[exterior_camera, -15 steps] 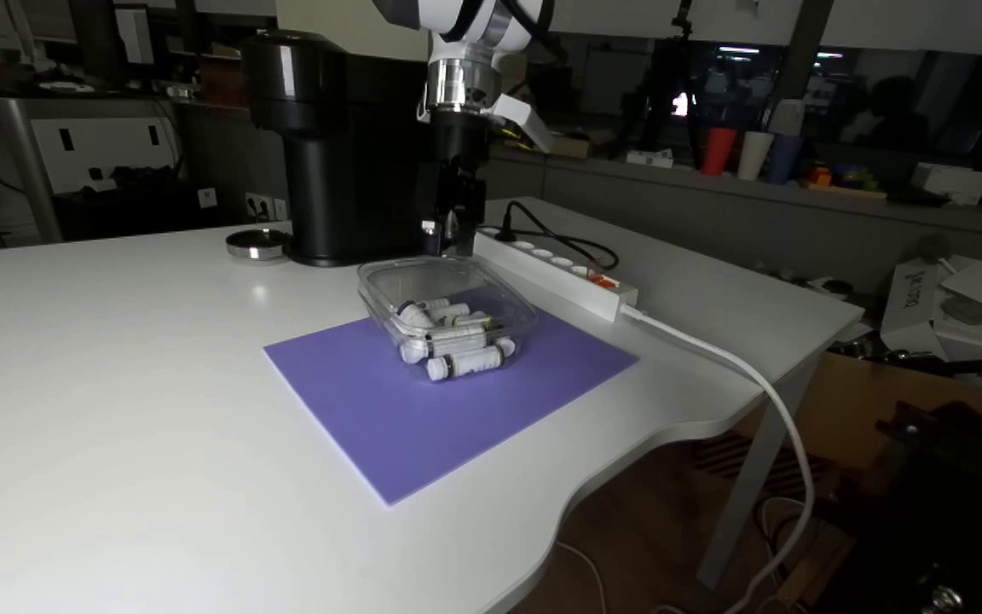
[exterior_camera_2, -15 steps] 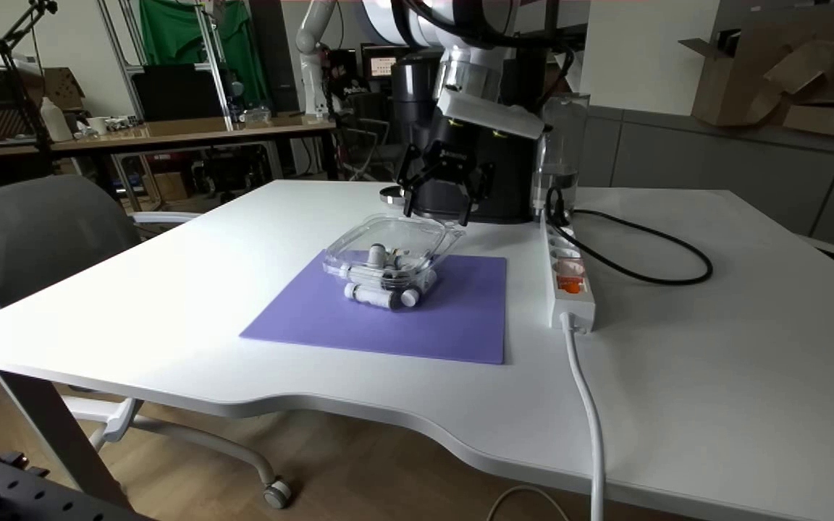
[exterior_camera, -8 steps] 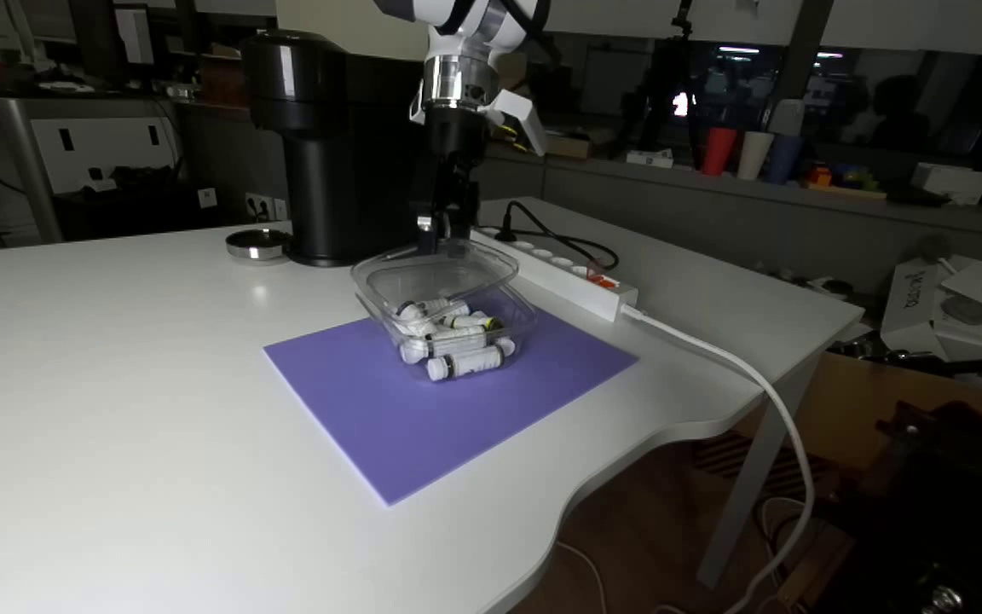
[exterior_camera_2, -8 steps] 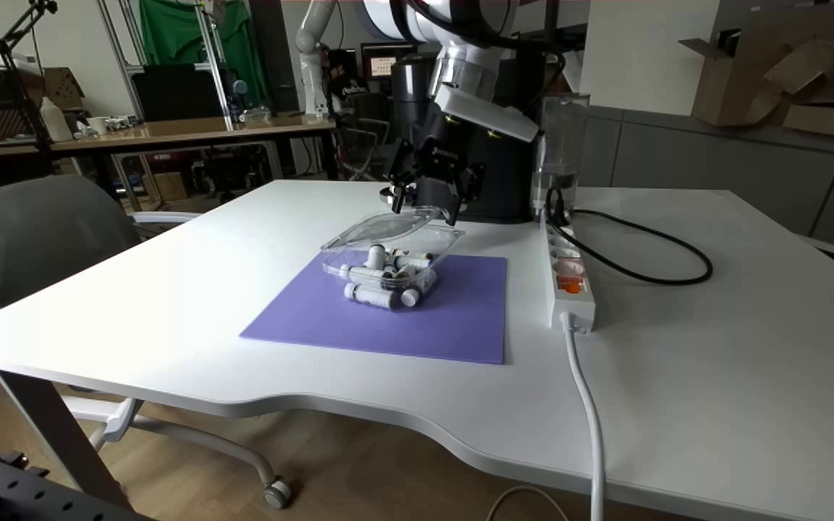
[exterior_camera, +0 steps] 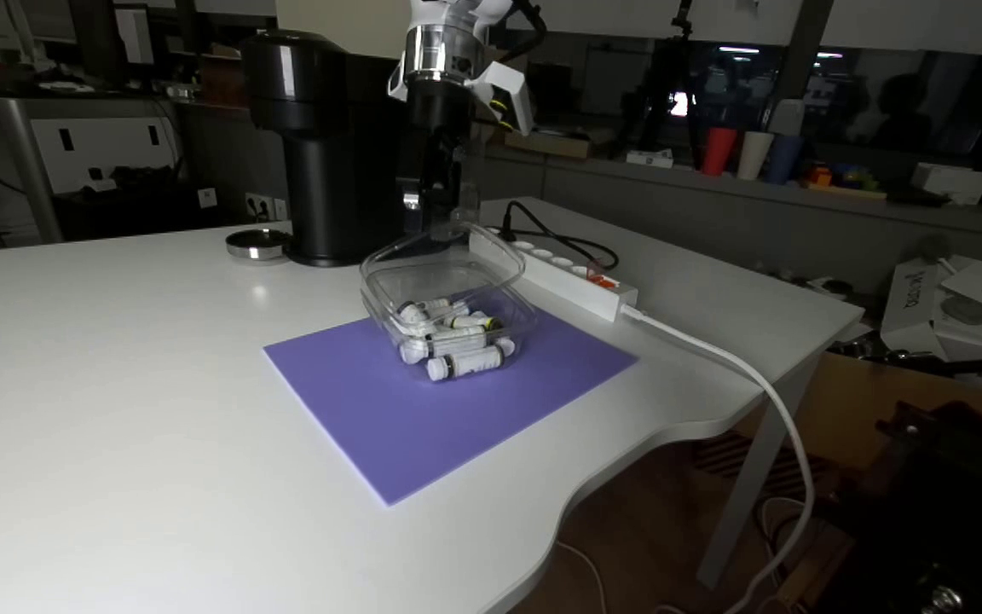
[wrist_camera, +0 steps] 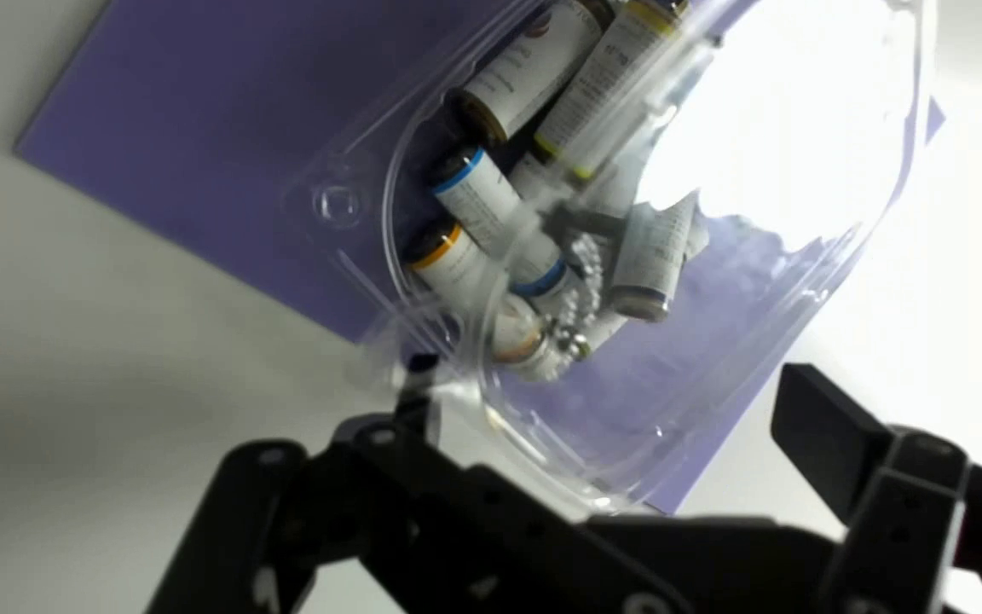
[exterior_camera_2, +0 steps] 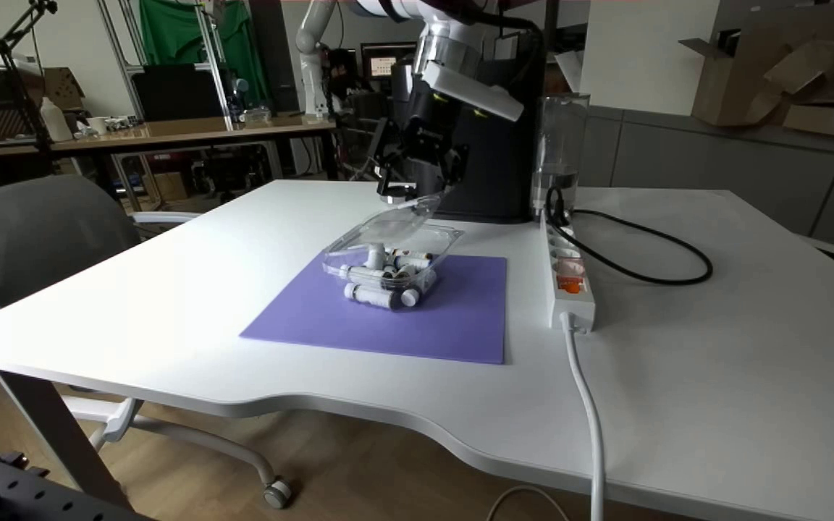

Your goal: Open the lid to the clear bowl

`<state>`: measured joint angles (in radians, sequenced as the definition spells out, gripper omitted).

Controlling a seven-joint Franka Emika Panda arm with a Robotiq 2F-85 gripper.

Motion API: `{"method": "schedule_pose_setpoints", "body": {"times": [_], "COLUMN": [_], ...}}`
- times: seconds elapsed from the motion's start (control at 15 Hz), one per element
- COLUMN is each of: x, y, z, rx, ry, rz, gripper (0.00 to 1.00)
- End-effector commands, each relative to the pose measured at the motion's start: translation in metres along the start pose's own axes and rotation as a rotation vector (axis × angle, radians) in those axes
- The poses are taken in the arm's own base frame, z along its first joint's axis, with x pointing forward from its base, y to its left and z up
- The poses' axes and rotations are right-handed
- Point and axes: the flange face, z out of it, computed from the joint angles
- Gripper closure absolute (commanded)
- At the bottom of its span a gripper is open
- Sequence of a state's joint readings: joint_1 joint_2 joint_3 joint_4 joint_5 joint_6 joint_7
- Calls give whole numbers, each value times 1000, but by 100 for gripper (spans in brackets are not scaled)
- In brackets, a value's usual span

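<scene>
The lid point(exterior_camera: 440, 281) is thin clear plastic. It stands tilted over the clear bowl point(exterior_camera: 518, 322), with the edge by my gripper raised and the opposite edge low at the bowl's rim. In the other exterior view, the lid point(exterior_camera_2: 392, 228) shows the same slant above the bowl point(exterior_camera_2: 446, 246). The bowl holds several white-labelled vials point(exterior_camera: 465, 362). My gripper point(exterior_camera_2: 417, 192) is at the raised edge with its jaws wide apart. In the wrist view, my gripper point(wrist_camera: 610, 384) has one fingertip point(wrist_camera: 420, 375) at the lid's corner tab; the other finger point(wrist_camera: 828, 435) is clear of the lid.
A purple mat point(exterior_camera: 389, 426) lies under the bowl. A black coffee machine point(exterior_camera: 320, 162) stands close behind the gripper, with a metal dish point(exterior_camera: 257, 246) beside it. A white power strip point(exterior_camera_2: 569, 282) with a black cable point(exterior_camera_2: 649, 268) lies beside the mat.
The lid has gone from lying on the bowl to standing tilted, its gripper-side edge raised. My gripper has moved up and leftward in both exterior views. The bowl and vials have stayed in place.
</scene>
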<state>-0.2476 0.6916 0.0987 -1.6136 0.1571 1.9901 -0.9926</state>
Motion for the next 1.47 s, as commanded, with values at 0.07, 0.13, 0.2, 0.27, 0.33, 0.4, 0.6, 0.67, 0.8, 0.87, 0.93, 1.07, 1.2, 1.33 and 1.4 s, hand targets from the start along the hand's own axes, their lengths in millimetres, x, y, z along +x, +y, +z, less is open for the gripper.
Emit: {"method": "schedule_pose_setpoints", "body": {"times": [0.07, 0.13, 0.2, 0.27, 0.33, 0.4, 0.6, 0.67, 0.8, 0.87, 0.93, 1.07, 1.2, 1.33, 1.4], "x": [8, 11, 13, 14, 14, 14, 16, 17, 24, 28, 33, 45, 59, 76, 84], "y": [-34, -40, -45, -50, -56, -61, -79, -83, -91, -94, -98, -105, -111, -117, -122], "z": [-13, -13, -12, -9, -7, -5, -2, -2, 2, 4, 7, 9, 7, 4, 2], "rx": [-5, 6, 23, 47, 87, 111, 167, 166, 150, 143, 136, 106, 68, 9, -24], "ry": [-32, -42, -55, -75, -101, -131, -195, -205, -215, -217, -217, -197, -154, -103, -78], "rz": [-45, -40, -29, -13, 13, 38, 164, 196, 229, 233, 229, 214, 193, 163, 148], "gripper": [0, 0, 0, 0, 0, 0, 0, 0, 0, 0, 0, 0, 0, 0, 0]}}
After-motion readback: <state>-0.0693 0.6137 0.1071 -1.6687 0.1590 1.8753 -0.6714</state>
